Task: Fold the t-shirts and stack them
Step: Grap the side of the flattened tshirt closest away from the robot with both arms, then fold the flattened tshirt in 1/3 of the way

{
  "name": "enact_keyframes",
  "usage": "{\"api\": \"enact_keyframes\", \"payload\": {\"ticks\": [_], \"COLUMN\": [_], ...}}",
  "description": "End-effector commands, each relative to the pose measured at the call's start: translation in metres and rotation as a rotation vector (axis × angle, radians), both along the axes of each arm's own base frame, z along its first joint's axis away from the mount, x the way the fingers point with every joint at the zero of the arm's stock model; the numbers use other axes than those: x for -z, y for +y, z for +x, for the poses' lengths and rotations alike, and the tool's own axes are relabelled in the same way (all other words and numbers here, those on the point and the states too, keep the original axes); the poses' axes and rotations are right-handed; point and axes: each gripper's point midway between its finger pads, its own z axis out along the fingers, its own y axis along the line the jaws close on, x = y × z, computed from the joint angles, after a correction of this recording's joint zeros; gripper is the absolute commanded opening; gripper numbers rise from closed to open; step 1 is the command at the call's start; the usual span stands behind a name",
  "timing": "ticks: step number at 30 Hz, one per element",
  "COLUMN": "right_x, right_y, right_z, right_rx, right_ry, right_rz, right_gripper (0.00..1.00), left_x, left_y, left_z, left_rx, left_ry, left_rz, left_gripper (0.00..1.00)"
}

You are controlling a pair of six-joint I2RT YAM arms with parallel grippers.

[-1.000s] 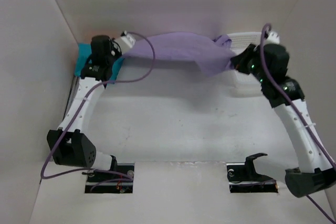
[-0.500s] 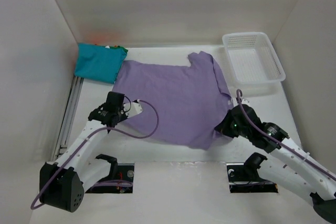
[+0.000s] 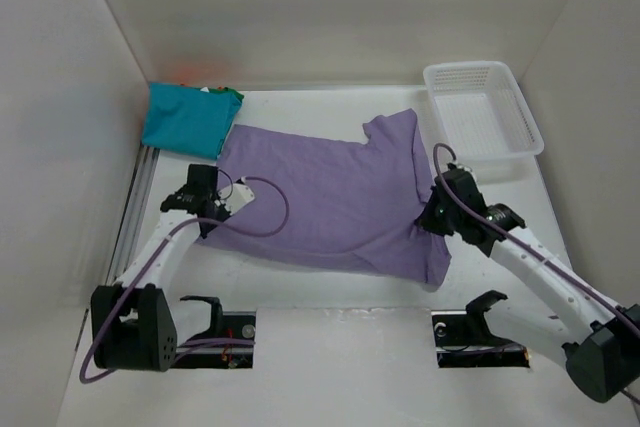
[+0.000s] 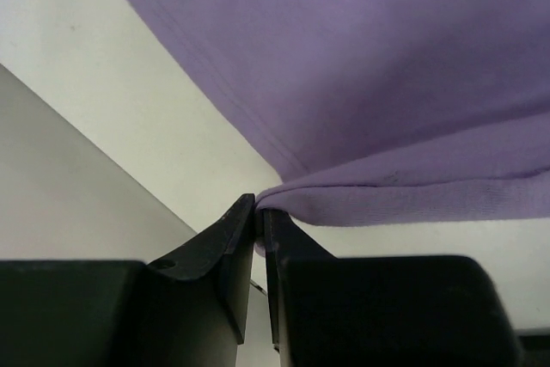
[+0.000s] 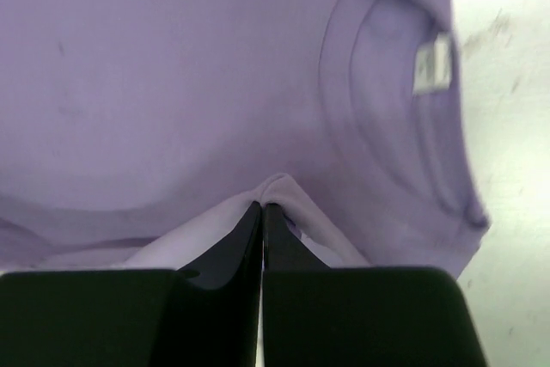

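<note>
Near left: left gripper (image 4: pixel 259 212) pinched almost closed on a hem fold of the lavender t-shirt (image 3: pixel 330 187). Near right: right gripper (image 5: pixel 261 205) clamped tight on cloth beside the collar. Between them, spread flat, not yet folded. Far left: teal t-shirt (image 3: pixel 185 119), already folded, seemingly topping a stack. Far right: white basket (image 3: pixel 470 68).
</note>
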Motion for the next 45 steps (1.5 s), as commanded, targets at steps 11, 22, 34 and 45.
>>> {"api": "enact_keyframes", "payload": {"ticks": [11,22,34,45], "right_x": [-0.018,-0.005,0.026,0.078], "right_y": [-0.015,-0.015,-0.039,-0.046], "right_z": [0.099,0.133,0.014,-0.056], "right_rx": [-0.085,-0.089,0.168,0.263], "right_ry": [-0.161,-0.135,0.086,0.286], "right_rz": [0.053,0.024,-0.057,-0.129], "right_gripper": [0.01,0.33,0.69,0.66], "left_x": [-0.018,0.002,0.009,0.058], "left_y": [-0.003,0.008,0.030,0.016], "left_z": [0.109,0.116,0.078,0.073], "left_rx": [-0.050,-0.103,-0.233,-0.245], "left_ry": [-0.157,-0.118,0.045,0.187], "left_rz": [-0.060,-0.021,-0.179,-0.163], "left_gripper": [0.10,0.44,0.61,0.57]}}
